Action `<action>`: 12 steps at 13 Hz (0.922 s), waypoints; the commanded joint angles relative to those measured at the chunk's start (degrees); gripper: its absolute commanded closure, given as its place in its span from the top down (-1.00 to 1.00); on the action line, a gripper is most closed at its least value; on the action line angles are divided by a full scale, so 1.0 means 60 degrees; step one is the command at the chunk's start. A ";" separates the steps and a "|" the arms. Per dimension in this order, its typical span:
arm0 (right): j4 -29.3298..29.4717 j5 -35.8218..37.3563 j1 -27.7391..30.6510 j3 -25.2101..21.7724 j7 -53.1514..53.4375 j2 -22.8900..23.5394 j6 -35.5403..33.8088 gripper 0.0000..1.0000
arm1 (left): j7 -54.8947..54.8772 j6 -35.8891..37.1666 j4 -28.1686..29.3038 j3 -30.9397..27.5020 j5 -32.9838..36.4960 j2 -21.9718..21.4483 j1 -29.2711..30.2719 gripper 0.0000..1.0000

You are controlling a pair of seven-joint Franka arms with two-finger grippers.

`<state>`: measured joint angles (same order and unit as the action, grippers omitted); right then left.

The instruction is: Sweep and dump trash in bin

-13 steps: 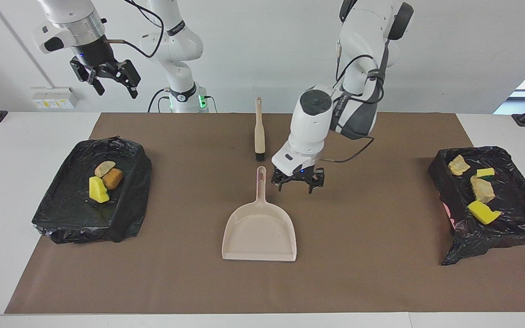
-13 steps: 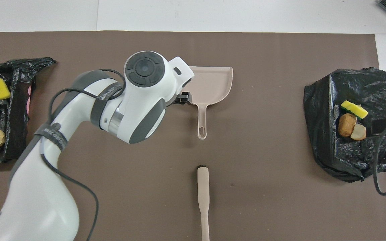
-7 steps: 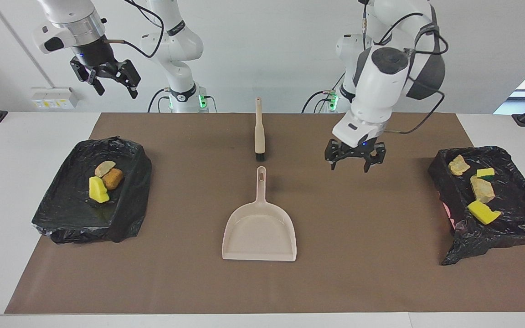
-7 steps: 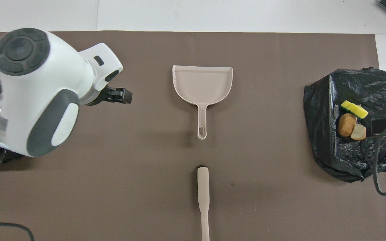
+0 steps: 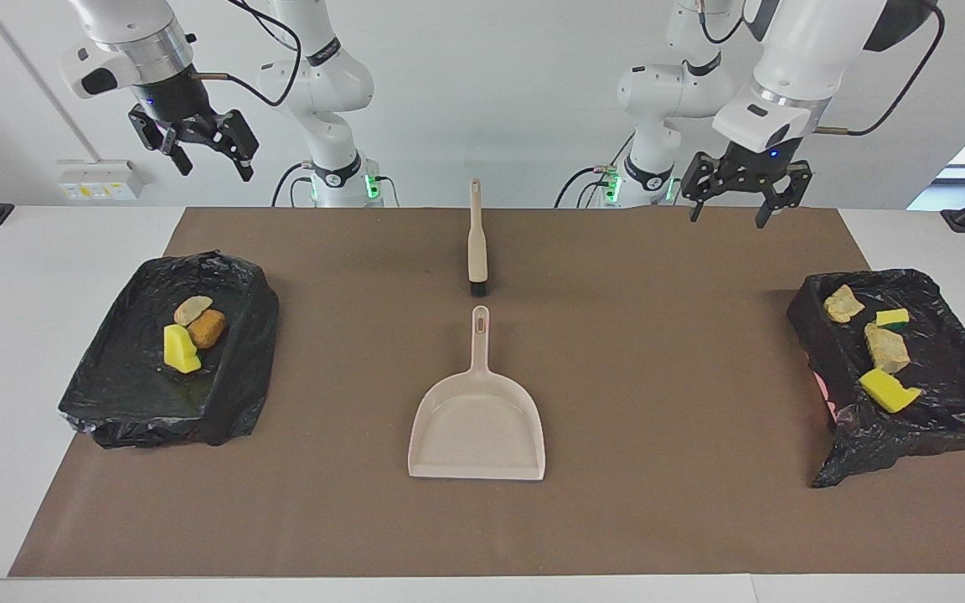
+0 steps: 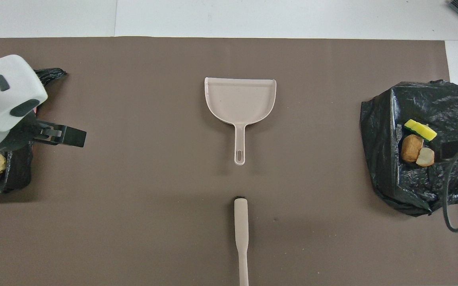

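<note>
All the trash lies in two black-lined bins. The bin (image 5: 118, 414) at the right arm's end holds a yellow (image 5: 180, 349), an orange-brown (image 5: 207, 327) and a beige scrap (image 5: 192, 309). The bin (image 5: 864, 444) at the left arm's end holds several scraps, among them a yellow one (image 5: 889, 390). The beige dustpan (image 5: 477, 427) lies empty mid-mat, its handle pointing at the brush (image 5: 476, 243) nearer the robots. My left gripper (image 5: 746, 205) hangs open and empty, high beside its bin. My right gripper (image 5: 198, 155) waits open, high over its bin.
A brown mat (image 5: 658, 502) covers the white table. A black cable (image 6: 451, 214) from the right arm hangs over that arm's bin (image 6: 380, 159). Dustpan (image 6: 240, 99) and brush (image 6: 241, 234) lie in line at the mat's middle.
My left arm has swung up and away from beside the dustpan's handle toward its own end of the table, staying open and empty. The right arm has not moved.
</note>
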<state>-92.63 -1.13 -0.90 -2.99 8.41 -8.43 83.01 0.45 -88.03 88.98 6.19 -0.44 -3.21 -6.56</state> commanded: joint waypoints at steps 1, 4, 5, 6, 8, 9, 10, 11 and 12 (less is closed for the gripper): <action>-0.0147 -0.0061 0.0135 0.0073 -0.0258 -0.0177 -0.0109 1.00 | -0.0295 0.1001 -0.0854 0.0038 -0.0352 0.0212 0.0418 1.00; -0.0147 -0.0061 0.0135 0.0074 -0.0258 -0.0163 -0.0109 1.00 | -0.0310 0.1633 -0.1558 -0.0035 -0.0454 0.0593 0.0594 1.00; -0.0147 -0.0076 0.0135 0.0074 -0.0258 -0.0177 -0.0109 1.00 | -0.0310 0.1590 -0.1544 -0.0036 -0.0454 0.0550 0.0595 1.00; -0.0147 -0.0061 0.0135 0.0059 -0.0258 -0.0177 -0.0109 1.00 | -0.0310 0.1488 -0.1530 -0.0079 -0.0454 0.0477 0.0580 1.00; -0.0147 -0.0076 0.0135 0.0059 -0.0258 -0.0177 -0.0109 1.00 | -0.0281 0.1458 -0.1311 -0.0080 -0.0469 0.0272 0.0609 1.00; -0.0161 -0.0076 0.0135 0.0073 -0.0258 -0.0163 -0.0109 1.00 | -0.0281 0.1473 -0.1208 -0.0094 -0.0469 0.0213 0.0624 1.00; -0.0147 -0.0076 0.0135 0.0059 -0.0258 -0.0177 -0.0109 1.00 | -0.0281 0.1444 -0.1077 -0.0094 -0.0469 0.0126 0.0624 1.00; -0.0147 -0.0076 0.0135 0.0073 -0.0258 -0.0163 -0.0109 1.00 | -0.0223 0.1444 -0.1047 -0.0094 -0.0469 0.0110 0.0624 1.00; -0.0147 -0.0061 0.0135 0.0074 -0.0258 -0.0177 -0.0109 1.00 | -0.0193 0.1443 -0.0974 -0.0094 -0.0469 0.0052 0.0624 1.00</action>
<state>-92.64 -1.13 -0.90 -2.99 8.41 -8.43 83.01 -0.63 -80.22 81.98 5.67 -2.02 -1.51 -3.46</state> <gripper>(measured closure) 0.000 0.000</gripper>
